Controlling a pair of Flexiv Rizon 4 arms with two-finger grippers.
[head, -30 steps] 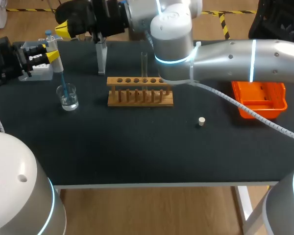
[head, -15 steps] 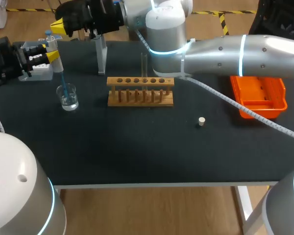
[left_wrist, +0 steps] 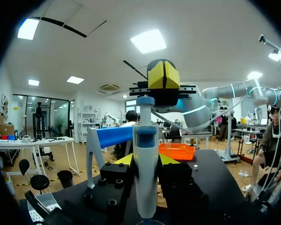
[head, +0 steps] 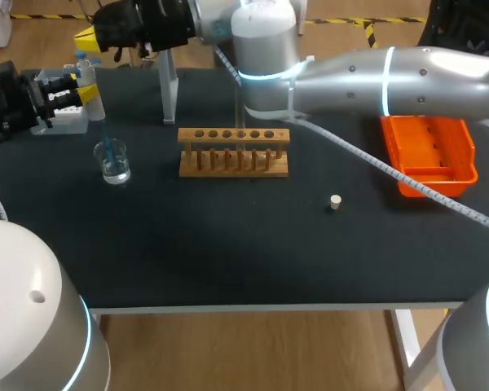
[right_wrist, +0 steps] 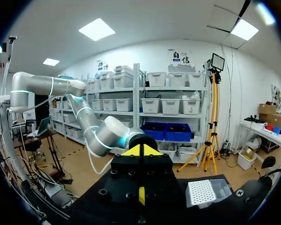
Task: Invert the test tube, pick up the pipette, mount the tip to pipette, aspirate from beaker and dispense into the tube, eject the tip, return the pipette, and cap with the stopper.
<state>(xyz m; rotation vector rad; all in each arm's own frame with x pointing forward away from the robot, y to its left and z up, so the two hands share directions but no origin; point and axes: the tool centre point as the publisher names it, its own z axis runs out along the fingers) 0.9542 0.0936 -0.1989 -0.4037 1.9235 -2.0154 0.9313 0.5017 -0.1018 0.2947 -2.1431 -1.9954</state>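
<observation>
One end effector (head: 86, 90) around upright pipette (head: 96, 107)

The table (head: 228, 244) looks matt, the rack (head: 233, 151) wooden, the beaker (head: 112, 161) probably glass, the bin (head: 440, 155) glossy plastic.

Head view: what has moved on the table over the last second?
The right gripper swung left along the far edge, toward the top of the pipette. The left gripper stayed shut on the pipette, its tip in the beaker. The rack, stopper and orange bin did not move.
</observation>
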